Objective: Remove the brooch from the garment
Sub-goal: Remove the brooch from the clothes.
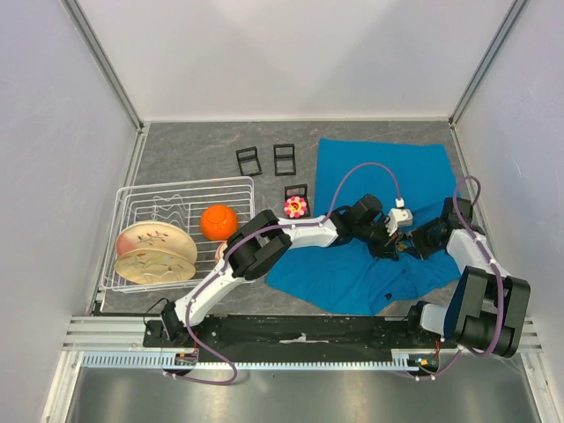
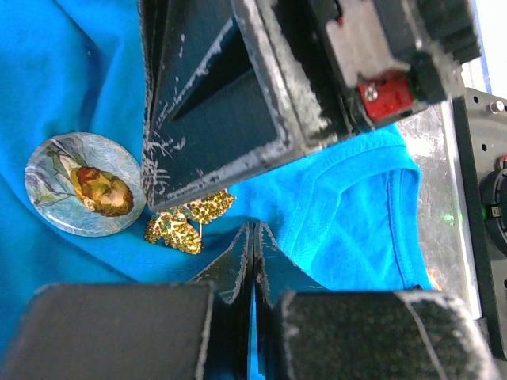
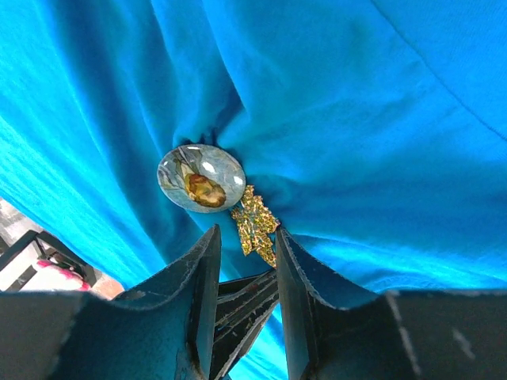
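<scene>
1. The garment (image 1: 379,167) lies on the right part of the tabletop (image 1: 194,141). It is flat at the far edge and bunched in the middle, where both arms meet.
2. Two pieces sit on the bunched cloth, touching each other. One is a round badge (image 3: 200,178) with a painted portrait; the other is a gold brooch (image 3: 255,220), glittery with a ragged outline. I judge the gold piece to be the task's brooch, since the round one reads as a button badge. I can't be certain.
3. The left end effector (image 2: 253,235) is fully closed, with its tips down on the cloth just beside the gold brooch.
   - A thin blue line shows between its fingers, so it is probably nipping a fold. I cannot confirm this.
   - Likely purpose: to anchor the cloth so the shirt does not lift when the pin is pulled.
4. The right end effector (image 3: 246,237) has its jaws partly apart and holds nothing. Creases radiate from the badge, so the cloth is drawn tight around that spot.
5. Seen from the right wrist, the brooch's lower end sits right at the mouth between the two fingertips, at the opening rather than deep between the pads.
   - The left arm's closed tips show in the gap further back.
   - The round badge lies just beyond the tip of the finger on the left of that view, outside the jaws.
6. Judgement: the right arm is lined up to take the brooch while the left braces the cloth. The brooch is on the cloth and not yet gripped. The risk is catching cloth or the badge along with it.
</scene>
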{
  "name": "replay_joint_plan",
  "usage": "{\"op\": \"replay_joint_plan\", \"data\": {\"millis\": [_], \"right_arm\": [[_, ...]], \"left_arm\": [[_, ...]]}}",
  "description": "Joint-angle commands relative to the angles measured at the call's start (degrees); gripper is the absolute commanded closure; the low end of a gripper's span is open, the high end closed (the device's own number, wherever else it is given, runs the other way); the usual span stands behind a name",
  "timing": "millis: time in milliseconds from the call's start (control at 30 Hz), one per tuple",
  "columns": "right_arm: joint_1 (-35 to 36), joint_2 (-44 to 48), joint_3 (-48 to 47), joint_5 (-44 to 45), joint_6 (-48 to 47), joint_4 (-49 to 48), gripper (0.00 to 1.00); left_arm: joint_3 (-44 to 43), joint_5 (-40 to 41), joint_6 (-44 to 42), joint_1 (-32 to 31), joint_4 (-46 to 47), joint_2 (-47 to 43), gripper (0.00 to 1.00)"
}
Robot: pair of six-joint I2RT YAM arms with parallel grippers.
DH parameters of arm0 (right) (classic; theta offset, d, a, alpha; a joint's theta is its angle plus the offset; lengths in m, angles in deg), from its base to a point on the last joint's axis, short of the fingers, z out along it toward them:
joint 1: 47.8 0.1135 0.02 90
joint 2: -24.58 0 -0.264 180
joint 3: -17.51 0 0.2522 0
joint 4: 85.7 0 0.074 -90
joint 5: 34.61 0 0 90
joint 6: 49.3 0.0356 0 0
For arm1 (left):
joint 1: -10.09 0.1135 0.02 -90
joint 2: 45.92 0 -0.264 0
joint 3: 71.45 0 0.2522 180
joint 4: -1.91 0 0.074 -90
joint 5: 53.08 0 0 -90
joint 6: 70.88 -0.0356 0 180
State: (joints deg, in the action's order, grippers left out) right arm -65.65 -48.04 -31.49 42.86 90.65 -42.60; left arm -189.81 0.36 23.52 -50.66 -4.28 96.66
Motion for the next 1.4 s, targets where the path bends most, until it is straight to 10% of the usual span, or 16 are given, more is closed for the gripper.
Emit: {"op": "replay_joint_plan", "data": {"millis": [0, 800, 1133, 1367], "right_arm": [[1.06, 2.21, 2.19, 1.28, 2.69, -1.65, 0.59], [1.41, 0.29, -1.32, -1.44, 7.35, -7.72, 0.61], [1.32, 1.78, -2.02, 0.49, 8.93, -6.23, 0.96], [1.41, -0.24, -2.99, -0.30, 7.97, -6.24, 0.92]], "left_arm": [[-0.78, -2.90, 2.18, -0.51, 0.86, -0.03, 0.98], [4.05, -10.72, 5.78, -0.60, 2.09, -3.10, 0.98], [8.62, -9.59, 5.97, 2.21, 3.41, -10.04, 0.80], [12.05, -11.00, 10.80, 3.97, 7.72, -9.52, 0.85]]}}
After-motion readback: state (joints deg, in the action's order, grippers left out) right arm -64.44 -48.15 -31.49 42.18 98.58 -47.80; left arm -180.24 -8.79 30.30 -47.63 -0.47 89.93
